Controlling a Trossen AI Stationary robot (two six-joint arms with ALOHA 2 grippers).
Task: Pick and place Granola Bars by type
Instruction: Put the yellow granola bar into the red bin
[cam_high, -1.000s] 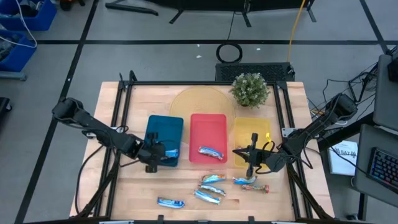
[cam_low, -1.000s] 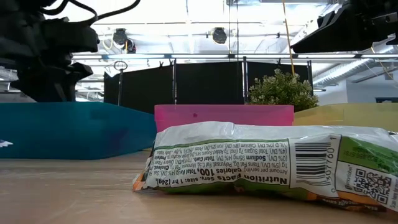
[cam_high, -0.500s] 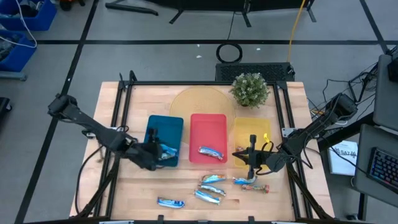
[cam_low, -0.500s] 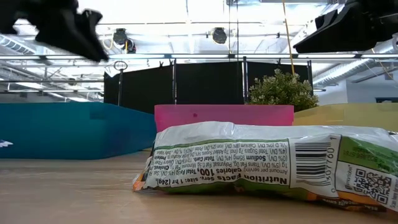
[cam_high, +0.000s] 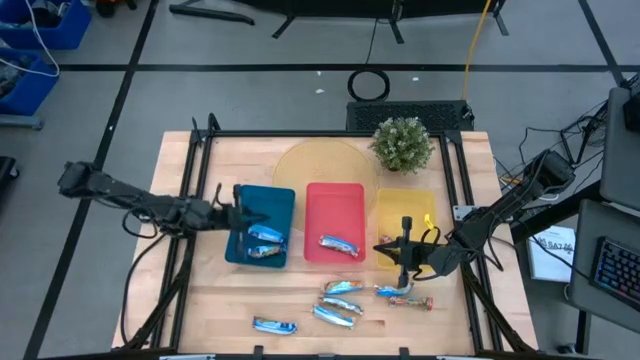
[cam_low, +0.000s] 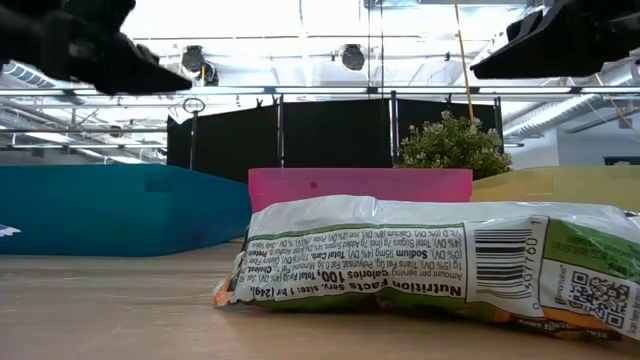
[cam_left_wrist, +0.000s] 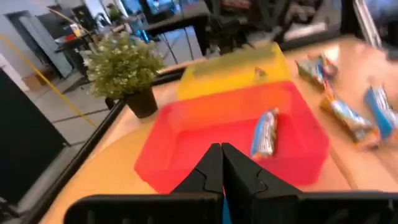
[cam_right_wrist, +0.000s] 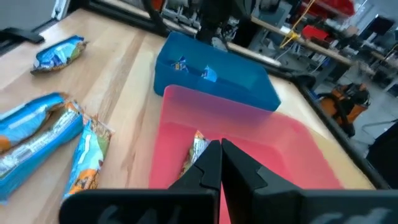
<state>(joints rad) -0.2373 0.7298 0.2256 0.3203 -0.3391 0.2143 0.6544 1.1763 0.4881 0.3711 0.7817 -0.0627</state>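
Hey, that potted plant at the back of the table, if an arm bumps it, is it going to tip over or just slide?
The potted plant would probably tip before it slides: its bushy top spreads wider than the small dark pot seen in the left wrist view. It looks light, so a slight nudge may move it. The foliage would likely bend rather than break. Neither gripper is near it.

Left arm reaches in from left side, stretched out long, gripper raised well above the table. Left gripper (cam_high: 238, 212) points sideways, fingers (cam_left_wrist: 210, 169) pressed together, holding nothing. Right arm comes in from right side, bent. Right gripper (cam_high: 400, 255) is raised above the table, fingers (cam_right_wrist: 214, 163) pressed together, empty.
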